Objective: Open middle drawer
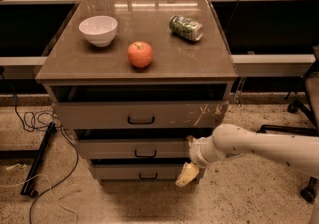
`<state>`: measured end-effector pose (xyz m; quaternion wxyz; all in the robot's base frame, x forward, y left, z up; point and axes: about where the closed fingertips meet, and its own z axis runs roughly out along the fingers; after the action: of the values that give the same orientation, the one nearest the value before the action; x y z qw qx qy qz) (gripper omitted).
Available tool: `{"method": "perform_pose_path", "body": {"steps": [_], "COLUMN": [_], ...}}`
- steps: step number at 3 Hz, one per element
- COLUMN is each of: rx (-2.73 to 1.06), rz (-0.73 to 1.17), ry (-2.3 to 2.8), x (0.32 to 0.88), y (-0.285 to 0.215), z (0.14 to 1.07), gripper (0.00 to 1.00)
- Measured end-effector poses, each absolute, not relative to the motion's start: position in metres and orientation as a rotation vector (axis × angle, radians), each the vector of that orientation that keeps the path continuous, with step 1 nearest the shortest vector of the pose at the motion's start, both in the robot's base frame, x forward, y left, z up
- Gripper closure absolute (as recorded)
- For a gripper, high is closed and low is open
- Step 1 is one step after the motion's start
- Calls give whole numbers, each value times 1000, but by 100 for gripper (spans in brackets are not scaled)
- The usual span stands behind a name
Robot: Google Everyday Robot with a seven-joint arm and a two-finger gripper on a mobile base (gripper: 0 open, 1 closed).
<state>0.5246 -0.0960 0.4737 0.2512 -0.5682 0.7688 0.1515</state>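
Observation:
The middle drawer (129, 148) is a wide grey-brown drawer with a plain front and a small black pull handle (144, 155). It sits between the scratched top drawer (139, 114) and the lowest drawer (134, 172). All three stick out a little from the cabinet. My white arm comes in from the right. My gripper (188, 172) hangs at the right end of the middle and lowest drawer fronts, well right of the handle, with a pale fingertip (184, 177) pointing down.
On the cabinet top (99, 63) stand a white bowl (98, 30), a red apple (139, 54) and a green can (186, 28) on its side. Black cables (35, 118) lie on the floor at left. A chair base (299, 113) is at right.

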Motion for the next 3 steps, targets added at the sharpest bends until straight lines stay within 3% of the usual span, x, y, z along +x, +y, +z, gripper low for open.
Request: {"method": "perform_pose_path", "body": {"steps": [3], "rx": [-1509], "rz": [349], "ry": [2014], "x": [564], "y": [-73], "z": [441], "gripper": [0]}}
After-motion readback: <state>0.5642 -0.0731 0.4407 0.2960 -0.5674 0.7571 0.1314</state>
